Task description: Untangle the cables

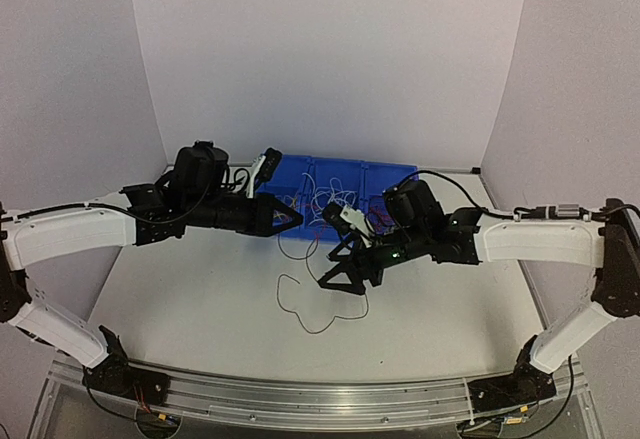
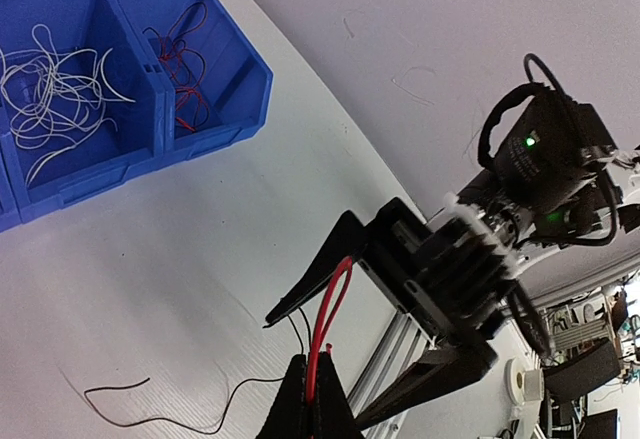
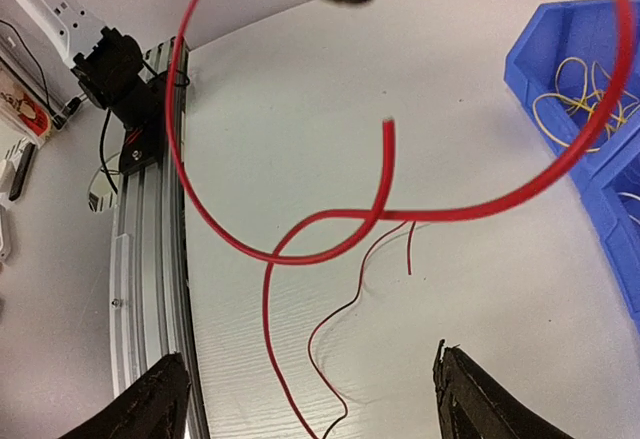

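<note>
1. Sorting looks well under way: most of the thin cables already lie grouped by colour in a divided blue plastic bin [image 2: 110, 174] at the far side of the white table [image 1: 200, 299], and only a few loose strands are out in front of it.

2. The left gripper [image 2: 308, 384], jaws pressed together, pinches one glossy red wire [image 2: 328, 309] and holds it up above the table. From the pinch the wire swings out in a wide arc and crosses over itself in a loose loop.

3. The right gripper [image 3: 310, 354] hangs just beside the left one, its jaws spread wide around the lower run of the red wire. They grasp nothing.

4. A thin length of wire lies curled on the table below the grippers. Whether it is part of the red one, or caught up with it, cannot be told.

5. One bin compartment holds a loose nest of white wires [image 2: 55, 89].

6. The end compartment beside it holds a smaller bunch of red and dark wires [image 2: 180, 74].

7. Another compartment, seen from the right wrist, holds curled yellow wires [image 3: 575, 104].

8. Judged from this, what is left is to free the red wire from its own loop and from any strand it crosses.
</note>
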### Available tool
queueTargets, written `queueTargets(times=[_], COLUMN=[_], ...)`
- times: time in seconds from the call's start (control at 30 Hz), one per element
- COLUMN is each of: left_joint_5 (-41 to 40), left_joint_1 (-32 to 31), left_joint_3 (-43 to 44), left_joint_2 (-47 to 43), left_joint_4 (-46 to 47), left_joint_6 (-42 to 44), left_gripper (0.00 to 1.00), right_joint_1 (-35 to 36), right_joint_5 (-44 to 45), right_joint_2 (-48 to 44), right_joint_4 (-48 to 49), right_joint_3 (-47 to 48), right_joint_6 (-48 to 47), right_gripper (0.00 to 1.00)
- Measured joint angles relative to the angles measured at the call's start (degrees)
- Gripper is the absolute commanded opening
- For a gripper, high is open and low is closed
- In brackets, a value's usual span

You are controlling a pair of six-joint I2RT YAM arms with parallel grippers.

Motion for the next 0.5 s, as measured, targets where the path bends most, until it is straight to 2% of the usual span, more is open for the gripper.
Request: queueTargets(times=[0.37,0.43,0.5], left_joint_5=[-1.19,-1.54,-1.95], left_joint_1=[0.00,0.00,0.00], left_joint_3=[-0.02,-0.02,-0.03], left_joint_2=[-3.16,-3.38,-3.48], left_joint_4=[0.02,0.02,0.02], left_joint_6=[-0.59,-0.62,-0.65], left_gripper=[0.00,0.00,0.00], right_joint_1=[1.46,1.79,2.02], right_joint_5=[-1.87,-2.01,-2.05], right_joint_2=[8.37,8.37,8.37], right_joint_4=[-0.09,0.07,0.19], right_joint_3=[0.67,0.67,0.67], right_joint_6=[0.73,1.01,1.14], right_gripper=[0.66,0.49,0.25])
